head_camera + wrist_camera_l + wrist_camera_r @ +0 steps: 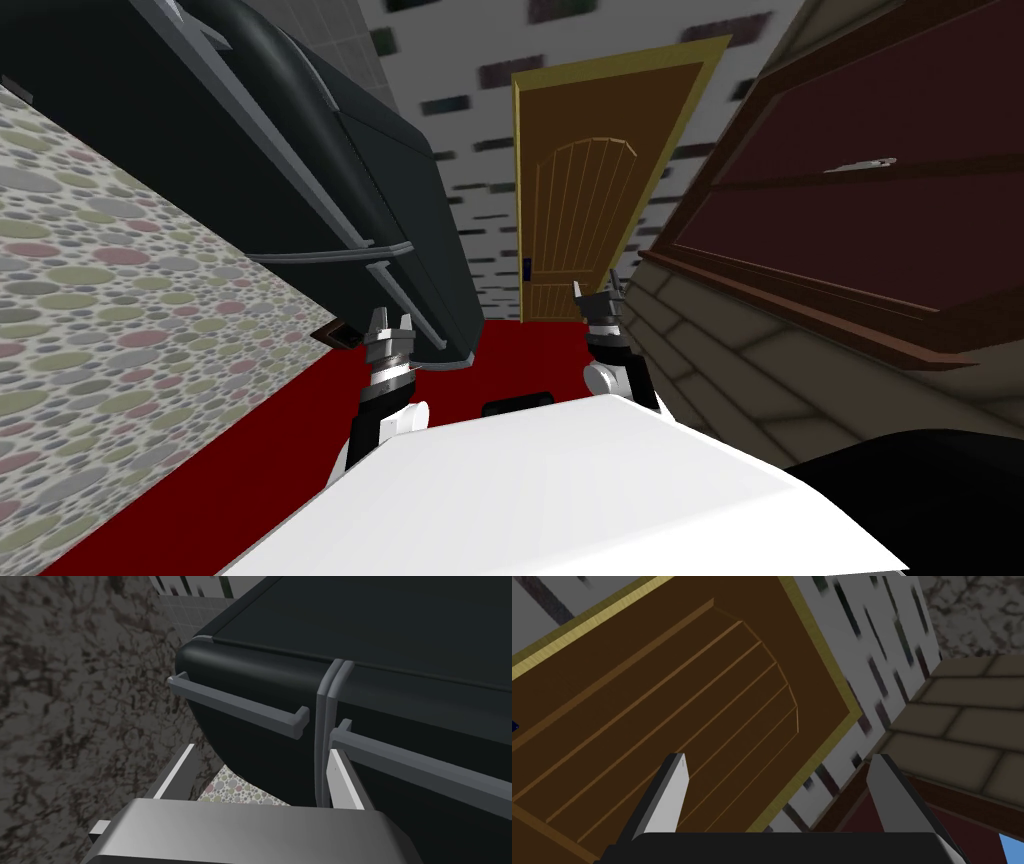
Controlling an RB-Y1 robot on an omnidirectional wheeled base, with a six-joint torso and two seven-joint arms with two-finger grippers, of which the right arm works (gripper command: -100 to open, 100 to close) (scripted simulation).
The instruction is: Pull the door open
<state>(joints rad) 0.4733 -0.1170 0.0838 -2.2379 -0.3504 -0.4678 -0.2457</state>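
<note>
A brown door (585, 190) stands at the far end of a red floor (520, 360), set inside its yellow frame (522, 140) in a white wall flecked with dark bricks (480, 200), with a small dark blue handle (527, 267) low on its left edge. It is straight ahead of the robot and well apart from both arms. The right gripper (597, 292) is raised towards the door, its fingers (672, 796) spread wide and holding nothing. In the right wrist view the door's arched, ribbed panel shows between them. Just to its right a tan brick wall (720, 360) runs towards the door under dark red panels (880, 220) in a brown surround, one of them bearing a small grey grip (860, 163). The left gripper (390, 318) is held up near the lower corner of a large black appliance (300, 130) on the left side, its fingers also wide apart and empty. In the left wrist view one finger lies just beside the appliance's grey seam (325, 726), with grey bars (240, 703) on either side of that seam; whether it touches cannot be told. A pebble-patterned wall (120, 300) runs beside the appliance.
</note>
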